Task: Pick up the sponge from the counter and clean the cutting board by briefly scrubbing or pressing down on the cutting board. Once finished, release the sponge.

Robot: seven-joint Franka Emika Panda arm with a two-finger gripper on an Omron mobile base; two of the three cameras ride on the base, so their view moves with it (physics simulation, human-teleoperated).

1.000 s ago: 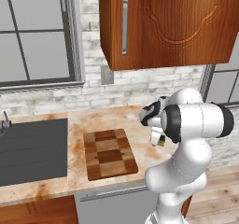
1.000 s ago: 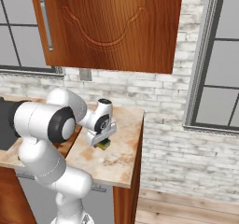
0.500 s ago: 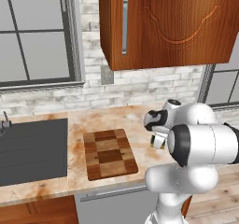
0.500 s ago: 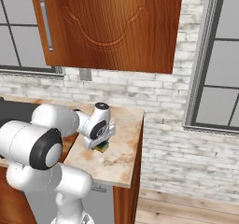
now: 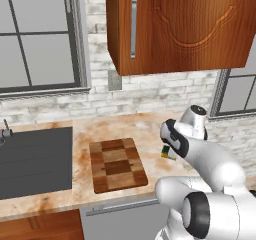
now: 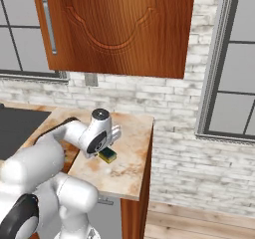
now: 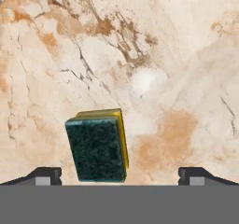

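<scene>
The sponge (image 7: 97, 146), yellow with a dark green top, lies flat on the mottled counter (image 7: 177, 69). My gripper (image 7: 120, 176) hangs right above it, open, fingertips (image 7: 46, 175) spread wide to either side. The sponge sits nearer the left tip, and nothing is gripped. From the right base view the sponge (image 6: 107, 156) peeks out just under the hand, near the counter's right end. In the left base view the sponge (image 5: 167, 152) lies right of the checkered cutting board (image 5: 118, 164), which rests flat in the middle of the counter (image 5: 85, 131).
A dark grey sink basin (image 5: 32, 159) lies left of the board. A wooden wall cabinet (image 5: 185, 24) hangs overhead. The counter ends in an edge (image 6: 149, 148) close to the sponge's right, with floor below. A brick wall (image 5: 150, 91) backs the counter.
The arm has folded lower and its elbow has swung forward, bringing the hand down close over the sponge. The sponge and the board have stayed put.
</scene>
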